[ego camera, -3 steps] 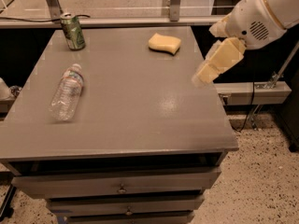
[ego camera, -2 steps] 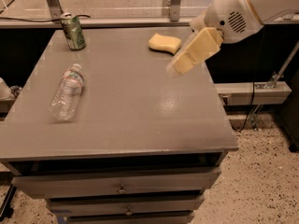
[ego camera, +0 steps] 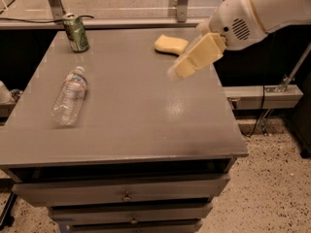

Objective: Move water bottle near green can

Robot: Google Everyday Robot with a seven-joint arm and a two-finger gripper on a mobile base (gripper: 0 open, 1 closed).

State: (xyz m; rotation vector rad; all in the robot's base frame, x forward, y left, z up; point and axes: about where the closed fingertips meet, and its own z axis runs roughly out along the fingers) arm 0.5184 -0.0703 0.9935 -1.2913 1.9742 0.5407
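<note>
The water bottle [ego camera: 70,96] is clear ribbed plastic with a white cap. It lies on its side on the left part of the grey table top [ego camera: 141,110], cap pointing away. The green can [ego camera: 76,33] stands upright at the far left corner, well beyond the bottle. My gripper [ego camera: 181,70] hangs above the right half of the table on the white arm [ego camera: 252,11]. It is far to the right of the bottle, holds nothing, and sits just in front of a yellow sponge.
A yellow sponge [ego camera: 171,44] lies near the table's far edge, right of centre. The table is a cabinet with drawers [ego camera: 126,195] in front. A metal rail [ego camera: 146,22] runs behind it. The speckled floor [ego camera: 272,178] drops off to the right.
My gripper and arm have moved left, from past the table's right edge to over its right half. The bottle, can and sponge have not moved.
</note>
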